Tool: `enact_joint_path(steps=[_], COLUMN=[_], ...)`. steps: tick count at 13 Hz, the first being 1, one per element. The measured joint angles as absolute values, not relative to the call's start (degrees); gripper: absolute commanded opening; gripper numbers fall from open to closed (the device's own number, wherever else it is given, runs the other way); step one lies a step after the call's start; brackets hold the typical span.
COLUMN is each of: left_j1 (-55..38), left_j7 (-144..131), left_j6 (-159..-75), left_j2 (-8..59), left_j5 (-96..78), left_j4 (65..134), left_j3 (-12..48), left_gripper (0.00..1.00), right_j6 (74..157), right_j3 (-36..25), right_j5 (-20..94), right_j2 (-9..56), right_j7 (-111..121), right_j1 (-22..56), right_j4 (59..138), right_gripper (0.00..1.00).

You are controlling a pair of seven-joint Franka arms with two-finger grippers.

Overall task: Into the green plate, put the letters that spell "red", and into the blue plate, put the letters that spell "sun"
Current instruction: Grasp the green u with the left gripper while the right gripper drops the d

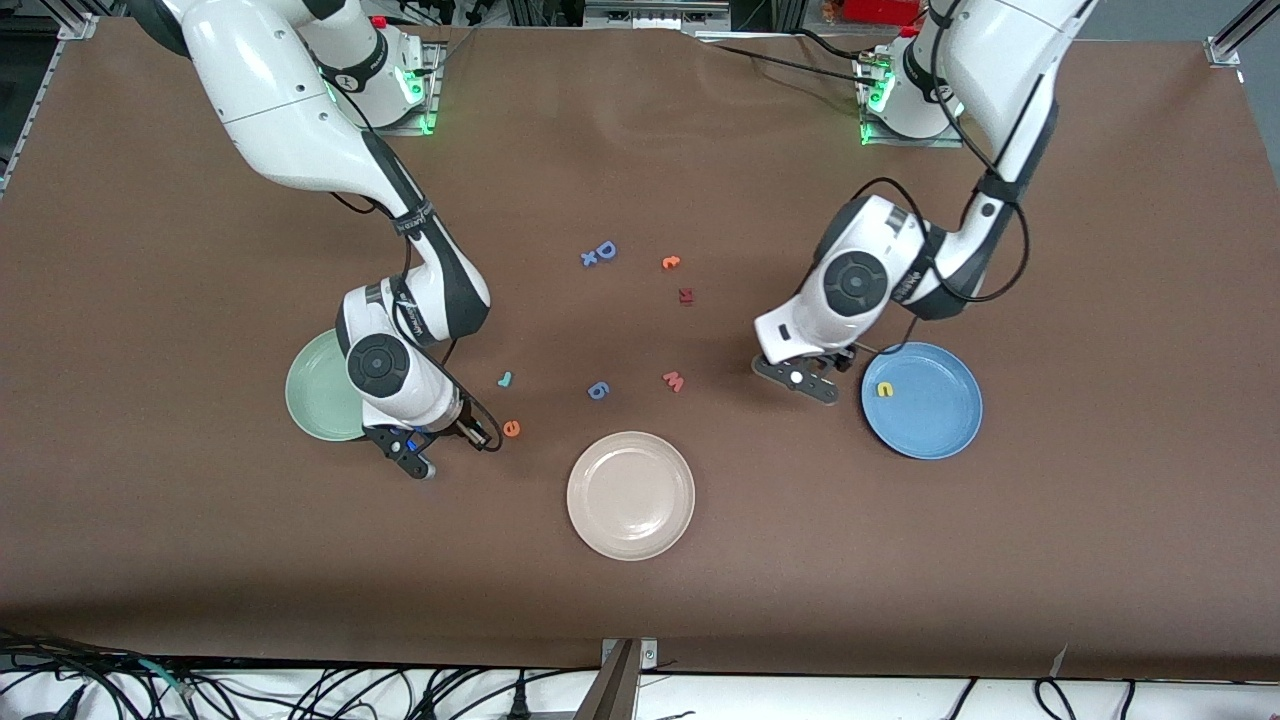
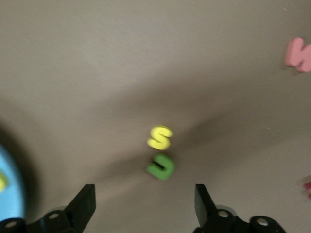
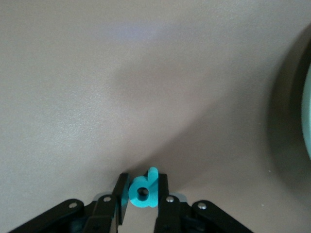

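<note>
My right gripper (image 3: 143,182) is shut on the teal "d" (image 3: 144,192) just above the table, beside the pale green plate (image 1: 312,400). On the table close by lie the orange "e" (image 1: 511,428) and the small teal "r" (image 1: 505,379). My left gripper (image 2: 145,196) hangs open over the table next to the blue plate (image 1: 930,420), which holds one yellow arch letter (image 1: 884,389). Under it lie the yellow "s" (image 2: 160,137) and the green arch letter (image 2: 161,166), side by side; the left arm hides both in the front view.
A cream-white plate (image 1: 630,495) sits nearest the front camera. Loose letters dot the middle: a pink "w" (image 1: 673,380), a blue one (image 1: 597,390), two blue ones (image 1: 600,253), an orange one (image 1: 670,262) and a dark red one (image 1: 686,295).
</note>
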State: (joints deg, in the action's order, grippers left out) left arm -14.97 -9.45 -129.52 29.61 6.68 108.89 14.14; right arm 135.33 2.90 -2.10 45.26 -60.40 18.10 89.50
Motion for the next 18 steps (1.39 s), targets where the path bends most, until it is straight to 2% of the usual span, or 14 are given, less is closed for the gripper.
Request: enact_joint_path(steps=[3, 5, 6, 7, 8, 12, 14, 15, 17, 18], left_j1=[-16.12, -16.01, -15.91, -15.76, -15.65, -15.48, -15.44, -15.41, -15.25, -15.26], left_j7=[-11.21, -11.21, -11.21, -11.21, -11.21, -11.21, -11.22, -11.22, -11.22, -11.22], left_j6=[-134.20, -136.42, -136.75, -136.88, -136.88, -136.91, -137.14, -137.25, -137.25, -137.27], left_j2=[31.48, 32.97, 33.34, 33.44, 33.47, 33.69, 34.07, 34.07, 33.89, 33.90], left_j5=[6.69, 6.69, 6.69, 6.69, 6.69, 6.69, 6.69, 6.69, 6.69, 6.69], left_j4=[110.56, 111.25, 111.25, 111.25, 111.25, 111.25, 111.25, 111.21, 111.14, 111.13], left_j3=[14.06, 13.68, 13.55, 13.52, 13.48, 13.31, 13.27, 13.18, 13.05, 13.05], left_gripper=[0.85, 0.80, 0.76, 0.64, 0.56, 0.55, 0.37, 0.20, 0.08, 0.08], right_j6=[134.01, 129.62, 126.67, 123.77, 121.44, 112.95, 109.16, 107.84, 105.66, 104.36], right_j3=[2.91, 2.91, 2.90, 2.88, 2.82, 2.47, 2.41, 2.37, 1.93, 1.75], right_j5=[-2.10, -2.10, -2.10, -2.09, -2.09, -2.11, -2.11, -2.11, -2.12, -2.12], right_j2=[45.28, 45.25, 45.18, 45.01, 44.71, 41.96, 41.27, 41.25, 41.26, 41.28], right_j7=[-60.34, -59.26, -58.02, -56.48, -54.58, -44.26, -40.03, -38.70, -35.62, -33.69], right_j1=[18.10, 18.03, 17.90, 17.53, 16.97, 13.44, 11.04, 10.11, 8.51, 7.38], right_j4=[89.04, 87.00, 85.28, 83.59, 82.40, 80.85, 80.85, 80.85, 80.90, 80.95], right_gripper=[0.20, 0.20, 0.20, 0.20, 0.20, 0.20, 0.21, 0.21, 0.20, 0.20])
